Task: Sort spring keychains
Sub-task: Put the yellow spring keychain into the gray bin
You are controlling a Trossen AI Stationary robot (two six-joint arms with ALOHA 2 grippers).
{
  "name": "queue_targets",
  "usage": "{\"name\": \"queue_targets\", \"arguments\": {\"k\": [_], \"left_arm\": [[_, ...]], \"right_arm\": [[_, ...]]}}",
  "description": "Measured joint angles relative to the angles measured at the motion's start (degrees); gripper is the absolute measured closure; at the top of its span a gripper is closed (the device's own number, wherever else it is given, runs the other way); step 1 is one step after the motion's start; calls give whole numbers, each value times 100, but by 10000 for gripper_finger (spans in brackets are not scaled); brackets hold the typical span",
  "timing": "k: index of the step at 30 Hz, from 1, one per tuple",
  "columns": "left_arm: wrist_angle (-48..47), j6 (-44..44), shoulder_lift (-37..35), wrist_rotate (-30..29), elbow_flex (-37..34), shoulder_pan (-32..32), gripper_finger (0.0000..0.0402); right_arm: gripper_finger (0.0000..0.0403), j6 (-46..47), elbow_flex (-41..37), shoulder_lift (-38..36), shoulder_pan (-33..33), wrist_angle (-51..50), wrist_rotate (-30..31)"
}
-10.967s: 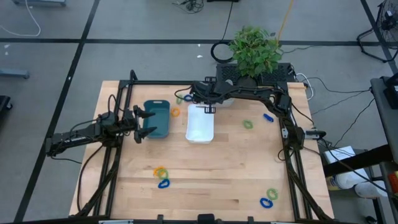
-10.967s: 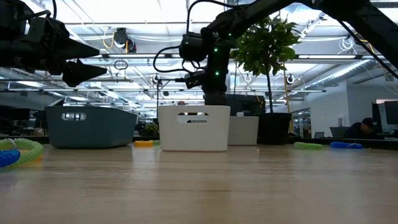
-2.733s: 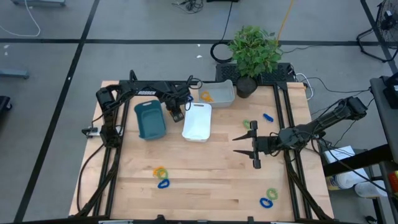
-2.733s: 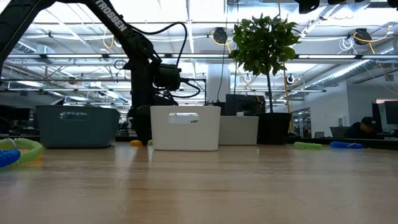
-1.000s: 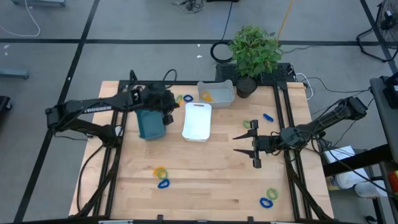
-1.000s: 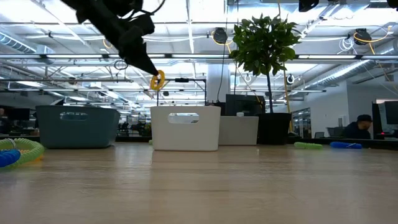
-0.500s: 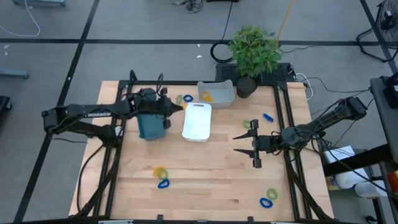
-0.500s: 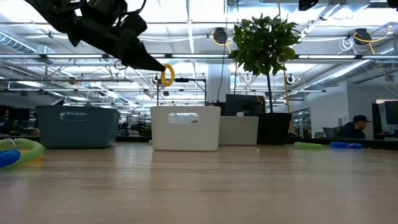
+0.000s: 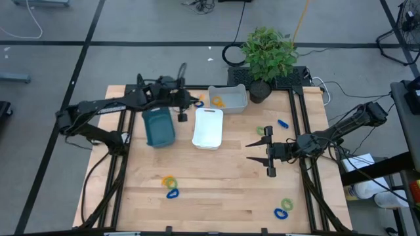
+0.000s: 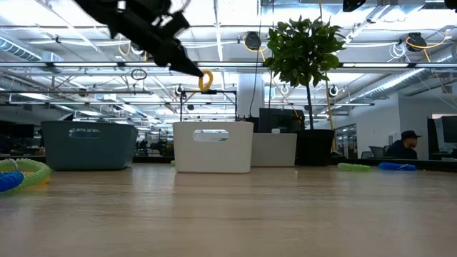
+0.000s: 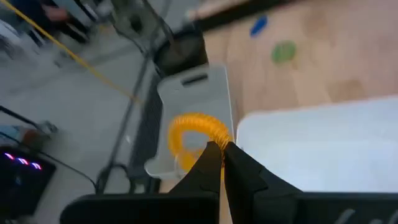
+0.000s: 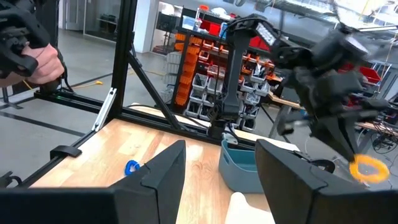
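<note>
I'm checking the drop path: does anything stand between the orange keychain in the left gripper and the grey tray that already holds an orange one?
Nothing visible does. The left gripper holds the orange keychain in the air, above the tray tops, just beside the grey tray. The white tray sits nearer the table's front, off that path.

L gripper [image 9: 191,99] above gap btwn teal tray [image 9: 158,126] & grey tray [image 9: 228,98] (R arm waits right).

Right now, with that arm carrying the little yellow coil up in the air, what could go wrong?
The left gripper pinches the yellow coil only at its rim, so it might slip out before the grey tray and land in the white tray below, or on the table. Also, a blue coil lies on the table close by; a low pass of the arm might knock it.
</note>
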Motion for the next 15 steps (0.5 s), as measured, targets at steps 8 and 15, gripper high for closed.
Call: {"name": "queue_targets", "arguments": {"k": [8,15], "left_arm": [[-806,345,1452,-4,1463,80,398],[-1234,469,2556,-20,2651,80,398]], "right_arm": [[220,0,0,0,0,22,-2],[220,-2,0,0,0,27,-4]]}}
